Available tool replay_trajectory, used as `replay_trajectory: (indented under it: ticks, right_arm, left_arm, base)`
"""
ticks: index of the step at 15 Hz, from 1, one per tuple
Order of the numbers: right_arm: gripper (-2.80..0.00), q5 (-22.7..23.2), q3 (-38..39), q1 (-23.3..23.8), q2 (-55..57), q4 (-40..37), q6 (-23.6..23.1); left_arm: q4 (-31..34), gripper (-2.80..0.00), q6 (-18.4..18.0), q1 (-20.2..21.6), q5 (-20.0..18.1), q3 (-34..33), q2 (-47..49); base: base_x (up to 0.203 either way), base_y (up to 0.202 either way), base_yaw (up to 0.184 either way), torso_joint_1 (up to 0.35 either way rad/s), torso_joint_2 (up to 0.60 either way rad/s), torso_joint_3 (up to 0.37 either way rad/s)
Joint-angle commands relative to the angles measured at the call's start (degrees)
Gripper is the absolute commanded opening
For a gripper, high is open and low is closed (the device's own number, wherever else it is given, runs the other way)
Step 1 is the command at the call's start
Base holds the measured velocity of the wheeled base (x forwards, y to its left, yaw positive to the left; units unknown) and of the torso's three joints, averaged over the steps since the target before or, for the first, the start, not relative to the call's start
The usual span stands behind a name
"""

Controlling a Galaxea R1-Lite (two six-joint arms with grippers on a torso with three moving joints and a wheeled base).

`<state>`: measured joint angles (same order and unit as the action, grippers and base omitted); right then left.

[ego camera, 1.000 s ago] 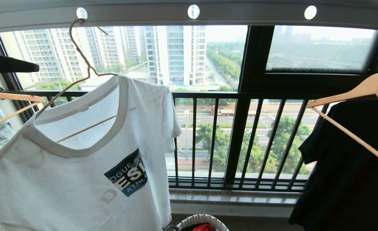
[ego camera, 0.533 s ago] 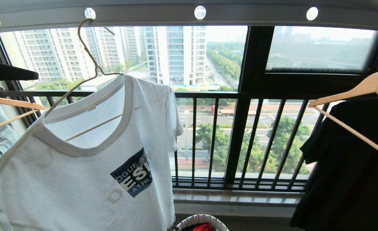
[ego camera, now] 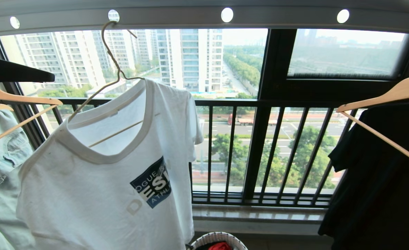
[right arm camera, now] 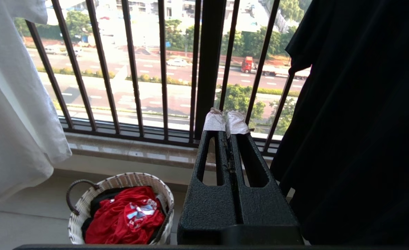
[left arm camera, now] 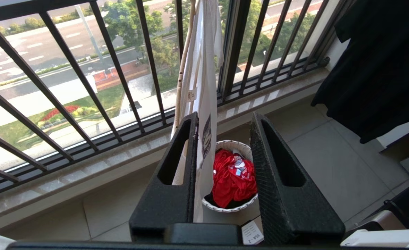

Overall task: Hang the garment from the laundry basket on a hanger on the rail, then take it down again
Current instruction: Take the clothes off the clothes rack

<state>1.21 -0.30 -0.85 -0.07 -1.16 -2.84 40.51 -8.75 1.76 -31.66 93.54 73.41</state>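
One hanger (ego camera: pixel 116 73): its hook sits in a hole of the rail (ego camera: pixel 280 15); you see the garment (ego camera: pixel 103 180) draped on it, tilted.
Left gripper (left arm camera: pixel 223 119): fingers apart, garment edge between them, touching the left finger.
Right gripper (right arm camera: pixel 227 123): fingers together, holding nothing.
Laundry basket (right arm camera: pixel 121 182): on the floor below.
Risk: if you withdraw carelessly, a finger may snag the fabric and unseat the hook.
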Motion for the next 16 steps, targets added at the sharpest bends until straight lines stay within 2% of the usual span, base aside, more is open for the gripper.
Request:
replay_trajectory:
  ticks: [1, 4, 5, 9, 16]
  right_arm:
    - [-2.8, 0.0, 0.0, 0.0, 0.1, -0.1, -0.1]
    - [-2.8, 0.0, 0.0, 0.0, 0.1, 0.0, -0.1]
    - [-2.8, 0.0, 0.0, 0.0, 0.1, 0.0, -0.1]
    - [-2.8, 0.0, 0.0, 0.0, 0.1, 0.0, -0.1]
    - [-2.8, 0.0, 0.0, 0.0, 0.1, 0.0, -0.1]
  left_arm:
    - [0.2, 0.0, 0.0, -1.9, -0.2, -0.6, 0.9]
    - [-0.5, 0.0, -0.5, -2.8, 0.1, -0.6, 3.4]
    - [-2.6, 0.0, -0.7, -2.7, 0.3, -1.1, 4.1]
    - [-18.0, 0.0, -1.3, -2.6, 0.6, -8.2, 6.1]
    - [-21.3, 0.0, -1.2, -5.1, 0.6, -8.7, 9.4]
  base:
    - [0.0, 0.0, 0.0, 0.0, 0.0, 0.0]
    - [0.0, 0.0, 0.0, 0.0, 0.0, 0.0]
    - [0.0, 0.0, 0.0, 0.0, 0.0, 0.0]
    - [0.0, 0.0, 0.0, 0.0, 0.0, 0.0]
    - [0.0, 0.0, 0.0, 0.0, 0.0, 0.0]
